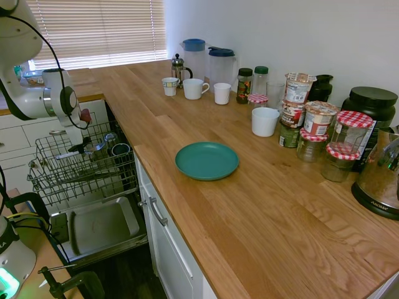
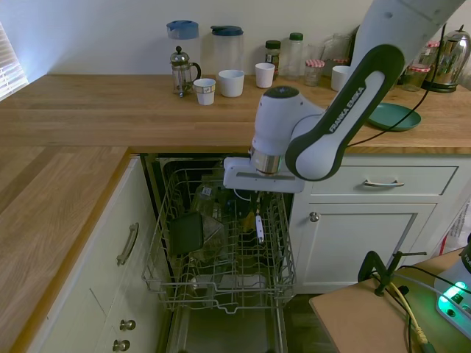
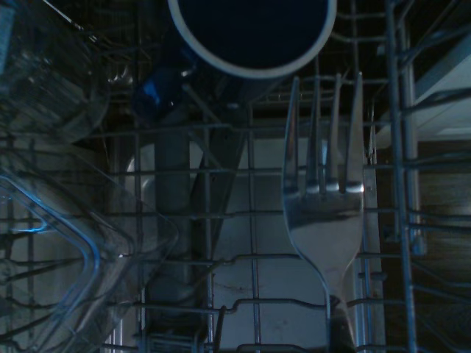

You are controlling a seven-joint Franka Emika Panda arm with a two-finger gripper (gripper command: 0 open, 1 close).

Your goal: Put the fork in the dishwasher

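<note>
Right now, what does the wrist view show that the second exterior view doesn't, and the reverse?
Only the wrist view shows the fork's four tines close up and a blue-black cup from above. Only the second exterior view shows the arm over the dishwasher, the pincer gripping the fork, and white mugs on the worktop. Both show the fork held roughly level over the wire rack.
</note>
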